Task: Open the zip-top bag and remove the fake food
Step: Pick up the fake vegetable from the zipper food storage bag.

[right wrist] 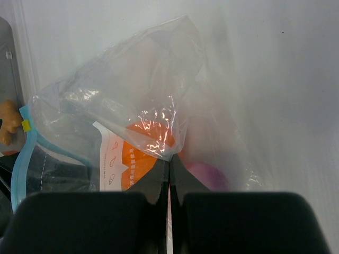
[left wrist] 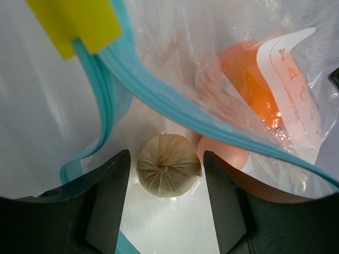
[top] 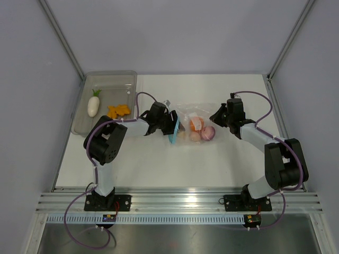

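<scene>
The clear zip-top bag [top: 192, 114] lies mid-table with its light blue zip strip [left wrist: 175, 103] parted. My left gripper [top: 174, 128] is at the bag's mouth. Its jaws [left wrist: 167, 154] stand open on either side of a beige, pleated bun-like piece of fake food [left wrist: 167, 174], with small gaps. A pinkish egg [left wrist: 225, 153] and an orange piece [left wrist: 249, 79] lie behind it in the bag. A purple onion [top: 208, 133] is also inside. My right gripper [top: 216, 117] is shut on a fold of the bag [right wrist: 159, 121] at its far end.
A smoky-grey translucent tray [top: 108, 78] stands at the back left, holding a white radish [top: 94, 103] and orange pieces [top: 118, 110]. A yellow tab [left wrist: 77, 21] sits on the zip strip. Grey walls enclose the white table.
</scene>
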